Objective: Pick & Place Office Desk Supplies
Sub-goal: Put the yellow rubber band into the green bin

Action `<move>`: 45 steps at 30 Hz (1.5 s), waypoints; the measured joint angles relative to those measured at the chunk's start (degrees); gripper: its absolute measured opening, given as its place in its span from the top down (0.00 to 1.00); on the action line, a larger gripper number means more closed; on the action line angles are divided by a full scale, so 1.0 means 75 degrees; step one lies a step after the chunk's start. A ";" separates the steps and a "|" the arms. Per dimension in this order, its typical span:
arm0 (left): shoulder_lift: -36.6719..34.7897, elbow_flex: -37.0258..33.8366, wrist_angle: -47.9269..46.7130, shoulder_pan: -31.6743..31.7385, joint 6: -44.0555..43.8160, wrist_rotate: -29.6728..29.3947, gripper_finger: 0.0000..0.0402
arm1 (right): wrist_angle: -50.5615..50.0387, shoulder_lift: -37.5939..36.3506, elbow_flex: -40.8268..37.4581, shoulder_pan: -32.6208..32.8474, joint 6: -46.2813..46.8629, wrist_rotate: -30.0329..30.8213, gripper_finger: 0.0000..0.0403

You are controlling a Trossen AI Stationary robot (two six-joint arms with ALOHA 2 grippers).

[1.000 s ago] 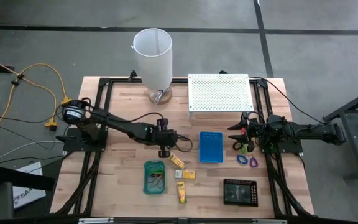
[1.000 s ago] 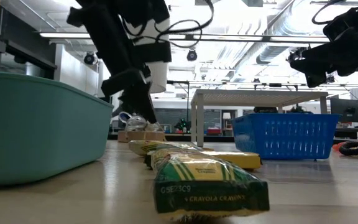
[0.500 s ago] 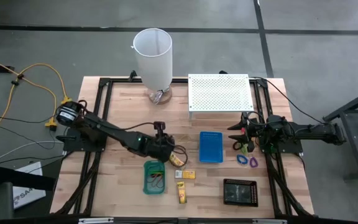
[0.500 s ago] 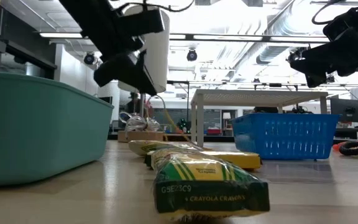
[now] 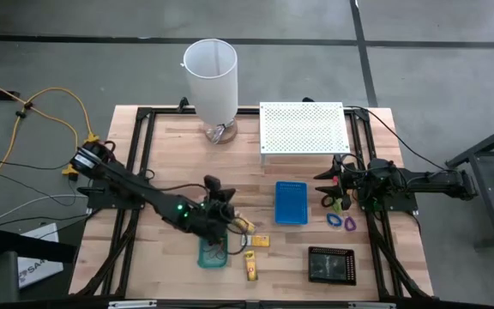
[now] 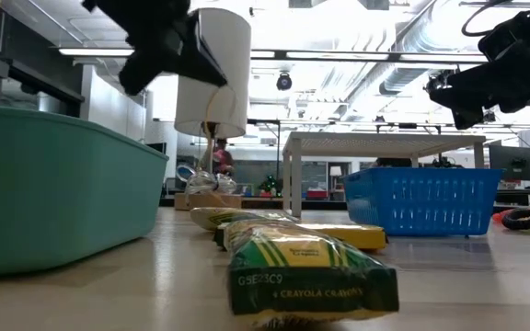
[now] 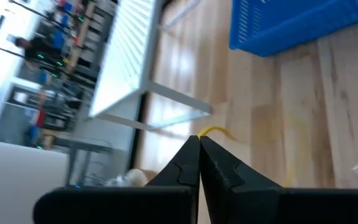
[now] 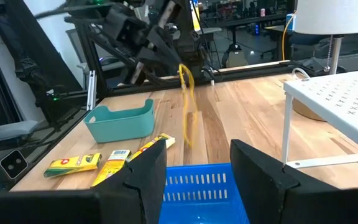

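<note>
The left gripper (image 8: 166,53), jaws clamped on the thin yellow rubber-band loop (image 8: 187,102), carries a light, limp item best pinched anywhere along its strand; the right gripper (image 5: 326,182) waits, jaws apart.

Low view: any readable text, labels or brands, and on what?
"CRAYOLA CRAYONS" on the nearest crayon packet, along its bottom edge.
"GSE23C9" or close, on the same packet, above the brand line; the characters are not sure.
The white label on that packet's top face is too small to read.
The packets behind it show no readable print.
The blue basket and teal tray carry no text.
</note>
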 joint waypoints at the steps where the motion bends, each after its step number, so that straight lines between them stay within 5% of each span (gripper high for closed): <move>1: -0.0058 0.0011 -0.0005 -0.0055 0.0100 -0.0134 1.00 | -0.0001 -0.0001 -0.0001 -0.0001 0.0001 0.0000 0.59; 23: -0.1164 0.0125 0.0953 -0.1203 0.2407 -0.1770 1.00 | -0.0003 -0.0002 0.0000 0.0001 -0.0001 0.0000 0.59; 45: -0.0849 0.0116 0.1053 -0.3101 0.1500 -0.2077 1.00 | 0.0000 0.0000 0.0000 0.0001 0.0001 0.0000 0.59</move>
